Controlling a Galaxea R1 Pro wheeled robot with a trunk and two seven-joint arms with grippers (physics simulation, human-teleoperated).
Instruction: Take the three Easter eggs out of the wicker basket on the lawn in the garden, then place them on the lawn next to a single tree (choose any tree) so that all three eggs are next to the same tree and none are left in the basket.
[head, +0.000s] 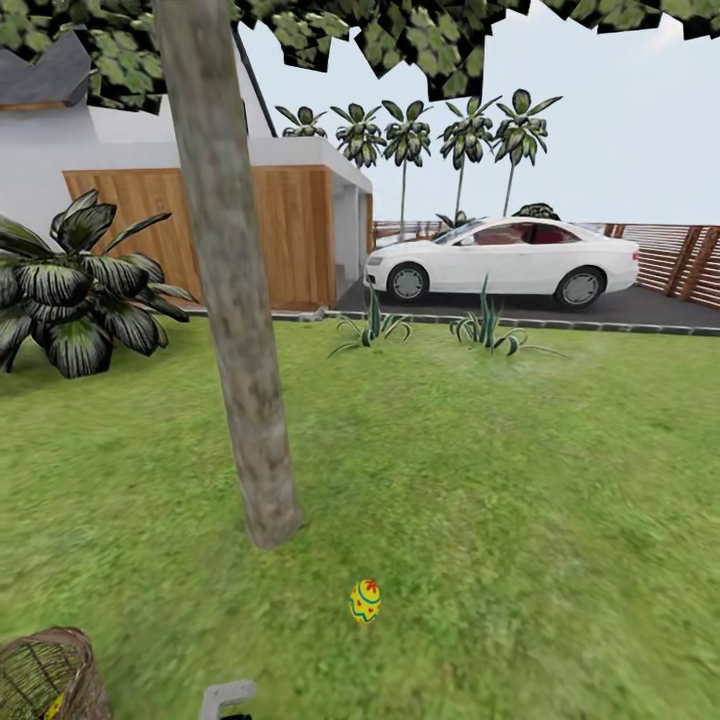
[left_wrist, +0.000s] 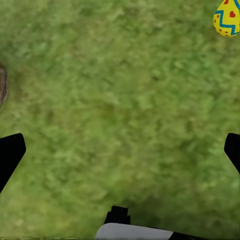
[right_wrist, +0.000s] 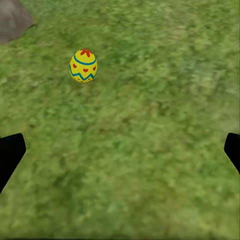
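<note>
one easter egg (head: 365, 601) stands upright on the lawn (head: 520, 480), near the foot of the tree (head: 235, 330) and apart from the trunk, on the side nearer to me. the egg is yellow with a red flower on top and blue zigzag bands. my right wrist view shows the same egg (right_wrist: 83, 65) on the grass ahead of my right gripper (right_wrist: 120, 155), with the trunk base (right_wrist: 12, 20) just beyond it. my right jaws stand wide apart with nothing between them; the dark fingertips (right_wrist: 10, 155) sit at both sides of that view. my left gripper (left_wrist: 120, 155) hangs over bare grass, jaws likewise wide apart and empty, with the egg (left_wrist: 227, 17) off to one side. the wicker basket (head: 50, 675) sits on the lawn at my left, cut by the head view's corner; a sliver of yellow shows inside its weave, too small for me to identify. beyond the lawn's far edge stand a white car (head: 500, 258), a wooden-fronted building (head: 250, 230) and palms (head: 460, 140).
</note>
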